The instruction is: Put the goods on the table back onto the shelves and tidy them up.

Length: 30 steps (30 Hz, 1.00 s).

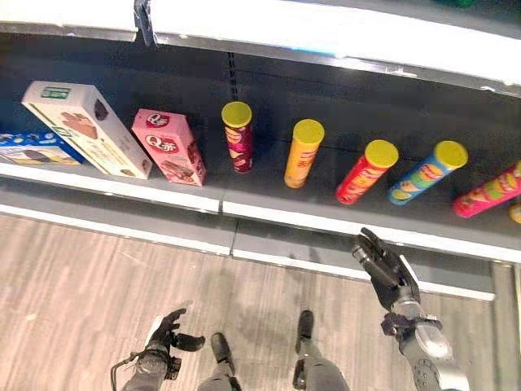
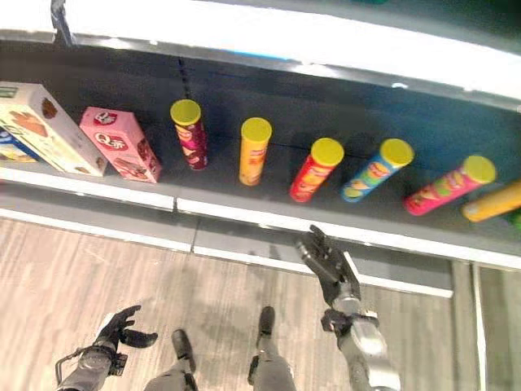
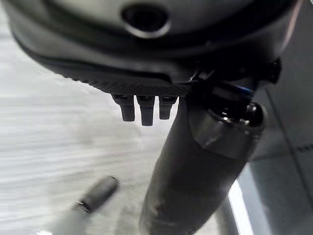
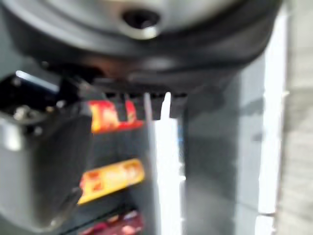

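Chip cans stood in a row on the shelf (image 1: pixel 326 213), beside a pink box (image 1: pixel 169 147) and a cream box (image 1: pixel 85 129). The right robot hand (image 1: pixel 384 265) hovered before the shelf edge, fingers spread, empty. The left robot hand (image 1: pixel 167 332) hung low over the floor, relaxed and empty.

A long dark shelf (image 1: pixel 269 94) runs across in front, edged along its front with a pale strip (image 1: pixel 114 186). Above it a bright white band (image 1: pixel 342 32) glares with light. Below, the floor (image 1: pixel 73 285) is grey wood-look planking.
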Available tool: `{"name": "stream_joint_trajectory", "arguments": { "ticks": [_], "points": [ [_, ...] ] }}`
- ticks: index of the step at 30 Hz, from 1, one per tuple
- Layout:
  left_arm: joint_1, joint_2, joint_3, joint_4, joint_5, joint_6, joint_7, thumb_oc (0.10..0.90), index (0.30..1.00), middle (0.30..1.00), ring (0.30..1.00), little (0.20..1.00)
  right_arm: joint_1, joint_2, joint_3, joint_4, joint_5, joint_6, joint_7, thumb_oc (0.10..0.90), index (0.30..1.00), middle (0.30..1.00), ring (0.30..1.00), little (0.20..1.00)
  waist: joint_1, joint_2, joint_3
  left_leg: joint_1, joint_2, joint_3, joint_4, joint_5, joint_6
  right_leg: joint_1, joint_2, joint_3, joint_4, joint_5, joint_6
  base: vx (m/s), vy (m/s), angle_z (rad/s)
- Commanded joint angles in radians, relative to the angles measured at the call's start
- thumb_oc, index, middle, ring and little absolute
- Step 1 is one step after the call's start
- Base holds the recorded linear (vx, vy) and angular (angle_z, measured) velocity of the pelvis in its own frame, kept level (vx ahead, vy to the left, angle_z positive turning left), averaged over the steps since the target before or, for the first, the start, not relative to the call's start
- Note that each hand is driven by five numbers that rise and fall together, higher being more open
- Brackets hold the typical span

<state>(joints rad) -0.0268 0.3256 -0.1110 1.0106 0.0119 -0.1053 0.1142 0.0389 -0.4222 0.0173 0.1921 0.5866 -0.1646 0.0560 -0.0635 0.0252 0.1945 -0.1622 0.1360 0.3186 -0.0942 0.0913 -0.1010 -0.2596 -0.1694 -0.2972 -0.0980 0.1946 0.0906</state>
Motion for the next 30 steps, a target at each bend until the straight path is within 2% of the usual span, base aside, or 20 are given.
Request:
{"name": "stream_joint_trajectory", "arguments": {
  "ticks": [1,8,15,22,30],
  "points": [
    [-0.06,0.066,0.014,0.033,0.032,-0.029,0.012,0.8,0.9,0.9,0.9,0.9,-0.014,-0.046,-0.119,-0.13,-0.044,-0.11,-0.046,0.8,0.9,0.9,0.9,0.9,-0.014,-0.039,0.025,0.075,0.138,0.009,0.007,-0.057,-0.157,0.045,-0.224,-0.033,0.063,0.005,0.171,0.02,-0.046,0.13],
    [-0.056,0.065,0.007,0.037,0.035,-0.026,0.021,0.8,0.9,0.9,0.9,0.9,-0.058,-0.077,-0.107,-0.132,-0.139,-0.11,-0.103,0.8,0.9,0.9,0.9,0.9,0.002,-0.029,0.036,0.065,0.138,-0.004,0.007,-0.054,-0.155,0.048,-0.231,-0.043,0.069,0.002,0.171,0.01,-0.014,0.04],
    [-0.051,0.059,0.013,0.041,0.034,-0.023,0.028,0.8,0.9,0.9,0.9,0.9,-0.037,-0.087,-0.126,-0.147,-0.165,-0.107,-0.117,0.8,0.9,0.9,0.9,0.9,0.001,-0.028,0.036,0.063,0.135,-0.007,0.007,-0.056,-0.153,0.052,-0.235,-0.05,0.073,0.001,0.171,0.01,-0.008,0.03],
    [-0.049,0.054,0.005,0.04,0.033,-0.025,0.04,0.8,0.9,0.9,0.9,0.9,-0.044,-0.069,-0.134,-0.107,-0.189,-0.107,-0.16,0.8,0.9,0.9,0.9,0.9,0.005,-0.027,0.035,0.065,0.137,-0.007,0.007,-0.059,-0.151,0.051,-0.237,-0.053,0.076,-0.004,0.171,0.0,-0.005,0.0],
    [-0.051,0.056,-0.016,0.029,0.031,-0.025,0.049,0.8,0.9,0.9,0.9,0.9,-0.128,-0.102,-0.14,-0.022,-0.252,-0.09,-0.243,0.8,0.9,0.9,0.9,0.9,0.021,-0.023,0.038,0.06,0.14,-0.013,0.007,-0.056,-0.15,0.05,-0.239,-0.058,0.08,-0.01,0.171,0.0,-0.013,0.0]
  ]
}}
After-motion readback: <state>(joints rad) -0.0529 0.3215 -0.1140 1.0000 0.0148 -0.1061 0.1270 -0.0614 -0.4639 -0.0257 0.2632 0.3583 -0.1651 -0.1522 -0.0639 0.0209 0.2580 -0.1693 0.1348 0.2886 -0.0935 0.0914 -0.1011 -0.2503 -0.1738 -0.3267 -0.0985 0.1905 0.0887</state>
